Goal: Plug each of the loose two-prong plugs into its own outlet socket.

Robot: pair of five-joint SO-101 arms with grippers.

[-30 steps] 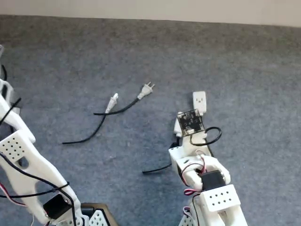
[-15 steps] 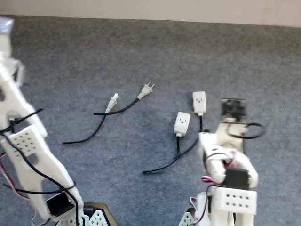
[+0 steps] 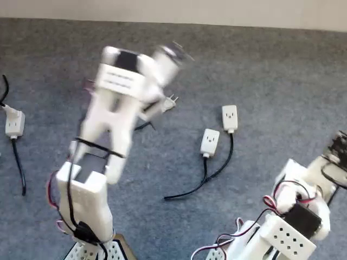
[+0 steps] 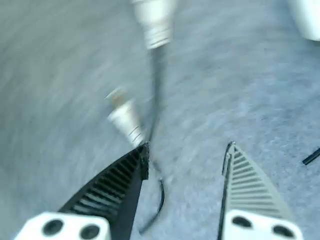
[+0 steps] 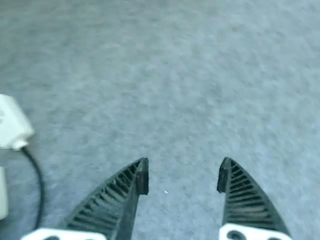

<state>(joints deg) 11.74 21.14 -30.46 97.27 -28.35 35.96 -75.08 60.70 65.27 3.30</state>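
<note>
Left jaws gape wide and empty over a two-prong plug (image 4: 125, 119) lying mid-bench. Right jaws, equally open and empty, hang toward the right edge, near an outlet socket (image 3: 210, 142). Nothing is in hand; next, descend and close on the plug's body.

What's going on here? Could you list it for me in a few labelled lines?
Surface: grey carpet
Left gripper: open, above two loose plugs
Right gripper: open, empty, over bare carpet
Middle sockets: two, side by side, nothing plugged in
Lone socket: on the left arm's side
</note>
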